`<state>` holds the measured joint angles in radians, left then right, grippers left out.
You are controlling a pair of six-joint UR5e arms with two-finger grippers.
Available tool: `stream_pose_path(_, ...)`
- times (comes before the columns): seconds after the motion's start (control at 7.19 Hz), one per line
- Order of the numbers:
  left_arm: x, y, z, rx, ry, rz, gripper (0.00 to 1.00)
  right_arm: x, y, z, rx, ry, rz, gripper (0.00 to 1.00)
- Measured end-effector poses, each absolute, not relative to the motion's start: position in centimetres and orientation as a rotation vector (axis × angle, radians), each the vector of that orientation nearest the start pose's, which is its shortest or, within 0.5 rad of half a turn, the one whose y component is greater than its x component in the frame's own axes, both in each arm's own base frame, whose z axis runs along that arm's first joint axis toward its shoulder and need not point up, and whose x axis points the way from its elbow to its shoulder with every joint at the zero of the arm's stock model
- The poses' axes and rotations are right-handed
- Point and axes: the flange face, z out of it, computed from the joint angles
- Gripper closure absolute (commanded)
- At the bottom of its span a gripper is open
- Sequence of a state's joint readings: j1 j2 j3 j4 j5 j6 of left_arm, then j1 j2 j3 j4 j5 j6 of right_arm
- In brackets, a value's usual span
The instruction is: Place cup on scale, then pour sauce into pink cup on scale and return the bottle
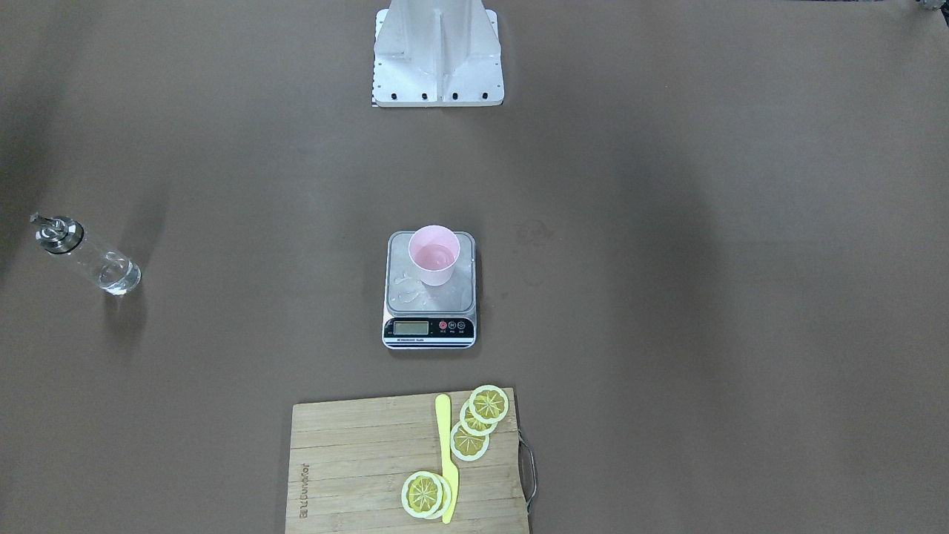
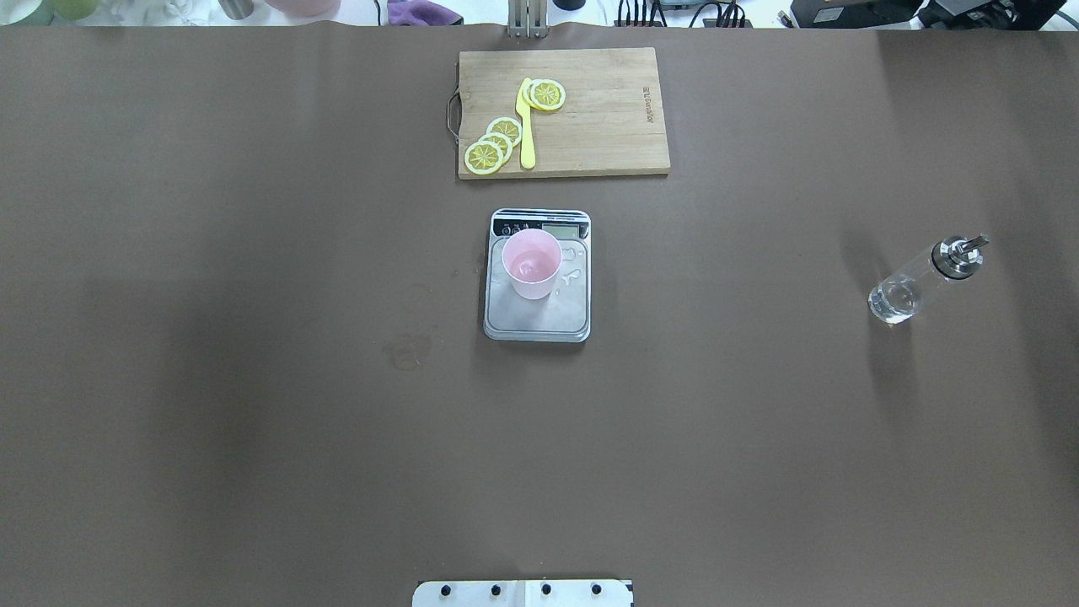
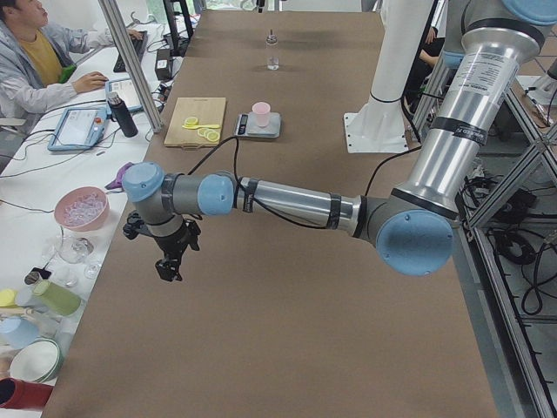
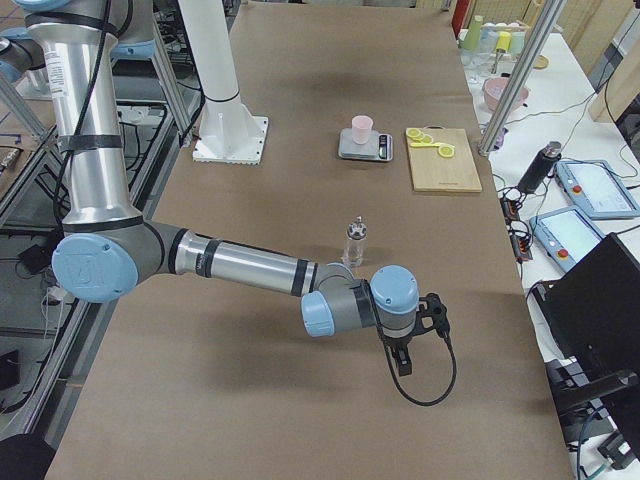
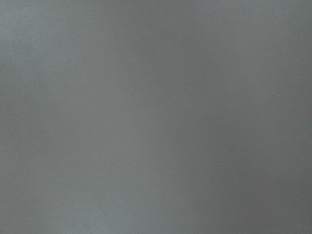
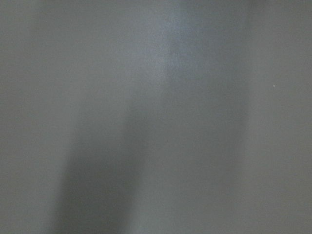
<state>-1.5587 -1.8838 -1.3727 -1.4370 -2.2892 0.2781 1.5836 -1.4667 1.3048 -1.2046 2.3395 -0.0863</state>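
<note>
The pink cup [image 1: 434, 256] [image 2: 531, 265] stands upright on the middle of the scale [image 1: 445, 298] [image 2: 539, 322], with clear sauce in its bottom. Small wet drops lie on the steel platform beside it. The glass bottle [image 1: 89, 256] [image 2: 919, 282] [image 4: 355, 243] stands upright and alone on the table on the robot's right, holding a little sauce. My left gripper [image 3: 168, 268] hangs over the table's left end, far from the scale. My right gripper [image 4: 402, 362] hangs near the bottle, apart from it. I cannot tell whether either is open. Both wrist views show only blurred grey.
A wooden cutting board [image 1: 356, 460] [image 2: 607, 110] with lemon slices [image 1: 482, 415] and a yellow knife [image 1: 446, 452] lies just beyond the scale. The robot's base [image 1: 437, 59] stands on the other side of the scale. A person [image 3: 35, 61] sits at a cluttered side table.
</note>
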Motion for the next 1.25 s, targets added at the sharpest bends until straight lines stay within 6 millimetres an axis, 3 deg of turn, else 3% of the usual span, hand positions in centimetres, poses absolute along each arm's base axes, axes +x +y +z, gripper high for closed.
stream_pose_path(0.14, -7.2, -59.6, 62.8, 0.09, 0.717, 0.247, 0.02, 7.8, -54.1, 69.2, 0.189, -0.759, -0.161, 0.0)
stream_pose_path(0.28, -7.6, -58.5, 64.1, 0.093, 0.717, 0.194, 0.02, 7.9, -54.0, 67.4, 0.144, -0.76, -0.169, 0.0)
stream_pose_path(0.56, -7.5, -59.1, 63.0, 0.048, 0.72, 0.078, 0.02, 7.5, -53.6, 65.4, 0.076, -0.754, -0.23, 0.0)
stream_pose_path(0.83, -7.0, -59.6, 62.1, -0.034, 0.724, 0.03, 0.02, 7.6, -53.4, 65.6, 0.059, -0.737, -0.326, 0.0)
stream_pose_path(1.25, -6.2, -60.0, 61.6, 0.005, 0.72, 0.059, 0.02, 7.9, -52.9, 65.8, 0.035, -0.736, -0.358, 0.0)
